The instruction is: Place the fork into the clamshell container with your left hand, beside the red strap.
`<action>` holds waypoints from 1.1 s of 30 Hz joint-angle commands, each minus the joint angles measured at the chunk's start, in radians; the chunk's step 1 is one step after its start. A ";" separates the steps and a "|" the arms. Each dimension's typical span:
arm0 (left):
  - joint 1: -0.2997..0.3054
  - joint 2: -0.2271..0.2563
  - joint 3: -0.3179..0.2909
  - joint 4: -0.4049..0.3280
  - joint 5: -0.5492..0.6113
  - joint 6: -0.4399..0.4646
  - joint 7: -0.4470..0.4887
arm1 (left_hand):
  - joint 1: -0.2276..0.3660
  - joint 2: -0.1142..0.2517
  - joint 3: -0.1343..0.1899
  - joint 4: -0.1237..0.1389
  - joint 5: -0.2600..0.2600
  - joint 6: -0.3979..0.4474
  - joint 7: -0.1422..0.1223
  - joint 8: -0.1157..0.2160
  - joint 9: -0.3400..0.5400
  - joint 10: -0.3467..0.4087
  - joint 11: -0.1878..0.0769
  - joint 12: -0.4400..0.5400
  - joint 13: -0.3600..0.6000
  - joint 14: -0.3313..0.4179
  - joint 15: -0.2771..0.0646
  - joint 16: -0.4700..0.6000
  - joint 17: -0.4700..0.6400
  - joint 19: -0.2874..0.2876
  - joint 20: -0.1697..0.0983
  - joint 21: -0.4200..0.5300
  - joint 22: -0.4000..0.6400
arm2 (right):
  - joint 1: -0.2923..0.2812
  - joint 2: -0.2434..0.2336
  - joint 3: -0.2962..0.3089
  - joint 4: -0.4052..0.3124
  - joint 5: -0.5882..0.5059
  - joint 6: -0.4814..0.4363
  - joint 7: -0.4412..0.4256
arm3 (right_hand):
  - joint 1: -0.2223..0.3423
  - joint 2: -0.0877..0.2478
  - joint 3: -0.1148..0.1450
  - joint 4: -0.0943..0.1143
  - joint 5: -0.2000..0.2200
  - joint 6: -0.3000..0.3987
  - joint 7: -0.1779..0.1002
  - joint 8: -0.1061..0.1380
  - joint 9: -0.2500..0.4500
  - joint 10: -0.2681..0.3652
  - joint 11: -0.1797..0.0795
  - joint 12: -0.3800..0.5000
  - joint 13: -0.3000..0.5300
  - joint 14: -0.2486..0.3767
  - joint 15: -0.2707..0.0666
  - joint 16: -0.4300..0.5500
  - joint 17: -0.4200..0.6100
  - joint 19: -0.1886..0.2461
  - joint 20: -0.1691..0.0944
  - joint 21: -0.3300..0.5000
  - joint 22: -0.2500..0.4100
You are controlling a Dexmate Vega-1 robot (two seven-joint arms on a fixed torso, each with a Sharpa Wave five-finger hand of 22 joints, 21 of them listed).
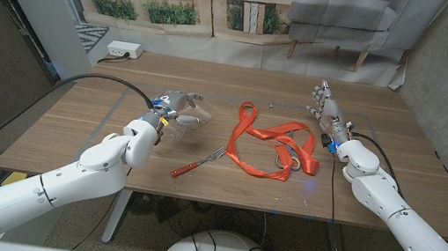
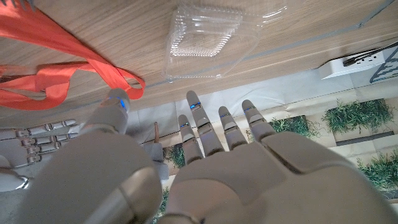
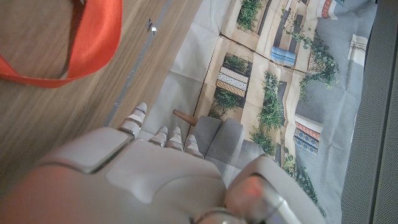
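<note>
Fork (image 1: 197, 163) on table (image 1: 395, 169), apart from left hand (image 1: 168, 106)

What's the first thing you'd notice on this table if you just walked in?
The bright red strap jumps out first, lying in loops at the middle of the wooden table. Just beside it lies a fork with a red handle, and the left hand hovers by a clear clamshell container.
</note>
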 commanded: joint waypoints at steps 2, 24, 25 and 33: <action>0.004 0.010 0.010 -0.015 0.017 -0.011 -0.033 | 0.011 -0.003 -0.013 0.001 0.002 0.008 0.005 -0.007 0.001 -0.033 0.004 -0.018 0.002 -0.001 -0.019 -0.004 0.003 0.003 0.005 0.000 0.001 | -0.005 -0.003 0.002 -0.002 0.004 -0.002 0.002 | 0.004 0.004 -0.001 -0.003 -0.001 0.006 -0.002 0.004 0.002 0.003 0.003 0.000 0.002 0.006 -0.001 0.000 0.001 0.005 -0.001 0.001 0.005; 0.045 0.027 0.009 -0.035 0.106 -0.038 -0.023 | 0.021 0.002 -0.026 0.006 0.003 -0.004 0.024 -0.025 0.002 -0.052 0.000 -0.037 0.003 -0.009 -0.019 -0.009 0.003 0.006 0.000 0.000 0.001 | 0.001 0.001 -0.002 0.007 0.005 -0.005 0.007 | 0.003 0.007 -0.002 -0.003 -0.002 0.006 -0.002 0.003 0.002 0.003 0.002 -0.001 0.003 0.006 -0.001 -0.001 0.001 0.005 0.001 0.000 0.006; 0.048 0.029 0.009 -0.036 0.110 -0.041 -0.024 | 0.021 0.002 -0.026 0.006 0.003 -0.004 0.024 -0.025 0.002 -0.052 0.000 -0.037 0.003 -0.009 -0.019 -0.009 0.003 0.006 0.000 0.000 0.001 | 0.002 0.000 -0.003 0.008 0.004 -0.005 0.008 | 0.003 0.007 -0.002 -0.003 -0.002 0.007 -0.002 0.003 0.002 0.004 0.004 -0.001 0.003 0.006 -0.001 -0.001 0.001 0.005 0.001 0.000 0.006; 0.061 0.030 0.006 -0.046 0.145 -0.034 -0.034 | 0.024 0.005 -0.029 0.008 0.003 -0.002 0.027 -0.027 0.003 -0.035 -0.005 -0.033 0.004 -0.005 -0.021 -0.008 0.004 0.009 -0.003 0.001 0.001 | 0.003 0.000 -0.005 0.009 0.003 -0.007 0.009 | 0.003 0.007 -0.003 -0.003 -0.003 0.007 -0.002 0.003 0.002 0.003 0.004 -0.002 0.003 0.007 -0.001 -0.001 0.002 0.005 0.001 0.000 0.006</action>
